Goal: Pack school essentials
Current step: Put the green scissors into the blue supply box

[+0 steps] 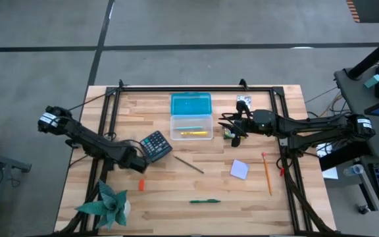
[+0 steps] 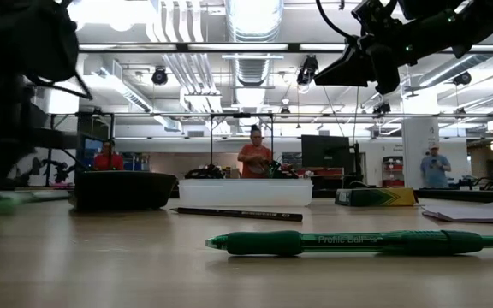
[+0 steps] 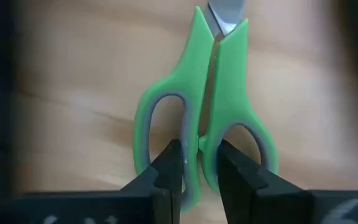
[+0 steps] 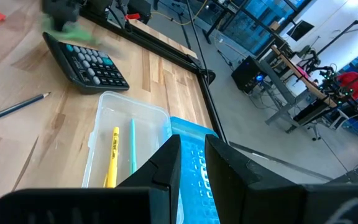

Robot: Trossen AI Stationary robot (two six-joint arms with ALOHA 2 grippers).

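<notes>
Your left pincer (image 3: pixel 201 165) pinches the green-handled scissors (image 3: pixel 213 93) where the 2 loops meet, ready for lifting, while your right pincer (image 4: pixel 192 155), pressed nearly together and empty, hovers beside the clear case (image 1: pixel 191 126).

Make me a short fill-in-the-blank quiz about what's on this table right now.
1. The left gripper has its jaws on the handles of the green ____.
2. The clear box holds a yellow marker and a teal ____.
3. The green pen lies on the ____.
4. Beside the calculator lies a dark ____.

Missing words: scissors; pen; table; pencil
</notes>
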